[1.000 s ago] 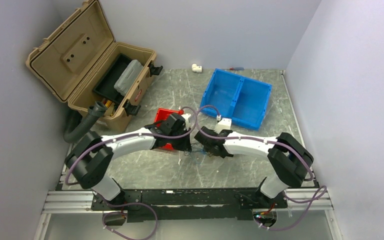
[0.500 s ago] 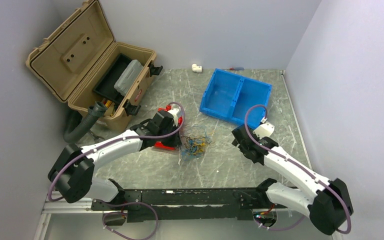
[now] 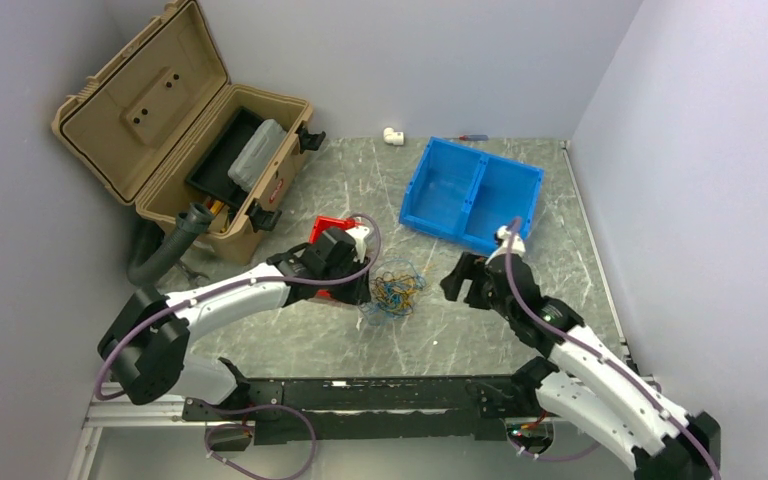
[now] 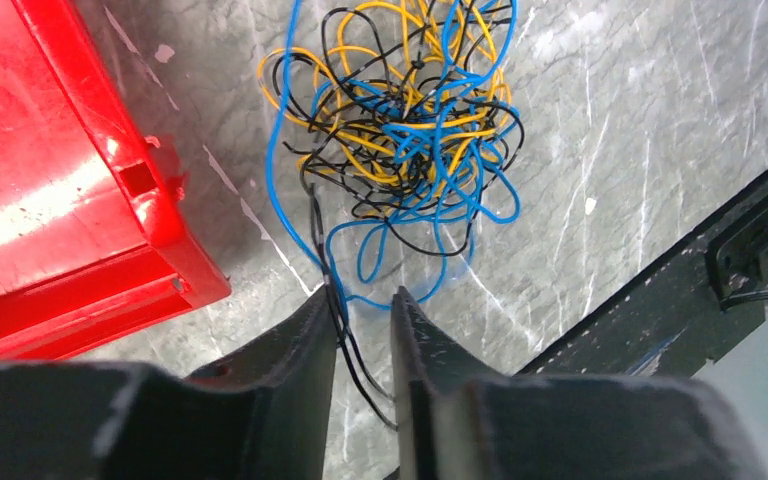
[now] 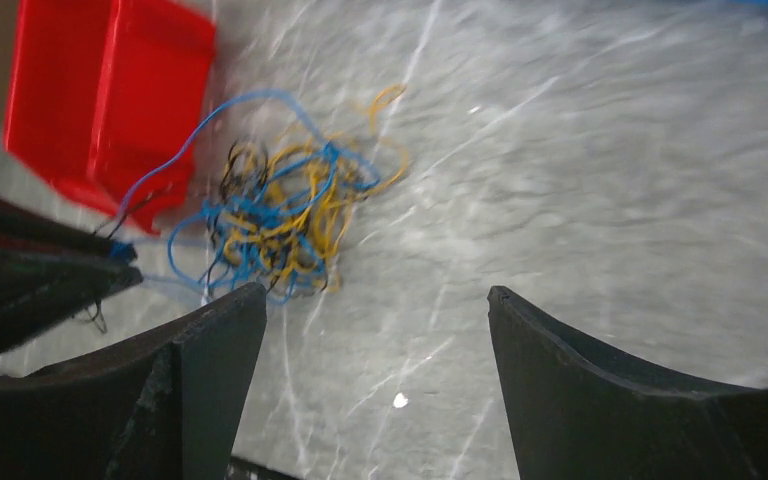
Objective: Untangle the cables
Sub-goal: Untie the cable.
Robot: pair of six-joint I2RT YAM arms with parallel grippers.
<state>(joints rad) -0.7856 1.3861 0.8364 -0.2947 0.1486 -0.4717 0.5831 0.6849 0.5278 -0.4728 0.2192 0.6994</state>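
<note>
cables (image 4: 400,130): yellow, blue, black strands in one tangle on counter (image 4: 610,120), just beside red bin (image 4: 50,180), between both arms. judged light, limp, snag-prone. best hold: loose outer blue loop or free black ends. left pincer (image 4: 360,322) narrowly open, black strands in gap, apparently unclamped. right pincer (image 5: 372,295) wide open, empty.
</note>
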